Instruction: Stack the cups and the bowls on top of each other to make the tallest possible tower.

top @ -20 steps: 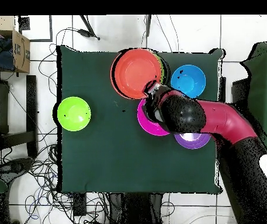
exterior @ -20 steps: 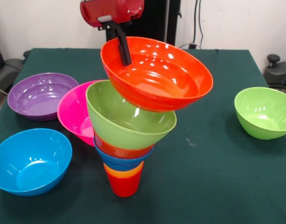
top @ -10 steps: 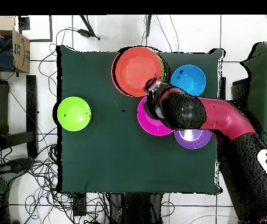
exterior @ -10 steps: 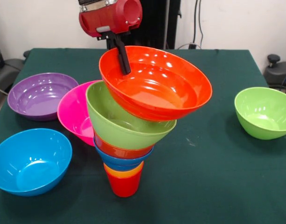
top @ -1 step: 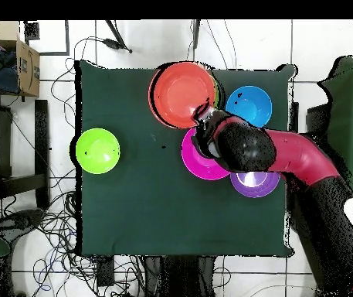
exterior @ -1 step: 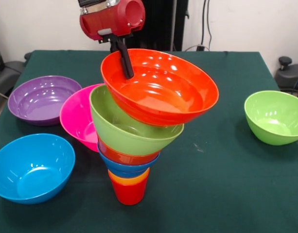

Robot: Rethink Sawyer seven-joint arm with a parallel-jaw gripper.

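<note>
The tower (exterior @ -1 step: pixel 131 155) stands near the table's front edge: a red cup (exterior @ -1 step: pixel 130 192) at the bottom, an orange cup (exterior @ -1 step: pixel 130 179) in it, then a small blue bowl (exterior @ -1 step: pixel 128 165), a small orange-red bowl (exterior @ -1 step: pixel 124 157) and a lime green bowl (exterior @ -1 step: pixel 120 127). A large orange-red bowl (exterior @ -1 step: pixel 163 92) (top @ -1 step: pixel 181 93) is held tilted over the green bowl's mouth. My gripper (exterior @ -1 step: pixel 126 70) (top @ -1 step: pixel 203 117) is shut on its far left rim, with one black finger inside the bowl.
A pink bowl (exterior @ -1 step: pixel 76 116) (top @ -1 step: pixel 198 164) leans just behind the tower's left side. A purple bowl (exterior @ -1 step: pixel 39 99) (top @ -1 step: pixel 255 184) and a light blue bowl (exterior @ -1 step: pixel 29 167) (top @ -1 step: pixel 249 106) lie left of it. A second lime green bowl (exterior @ -1 step: pixel 275 116) (top @ -1 step: pixel 98 151) stands alone at the right.
The gripper has lowered the large orange-red bowl and shifted it slightly left in the front view, bringing it down towards the lime green bowl. The rest of the tower has not moved.
</note>
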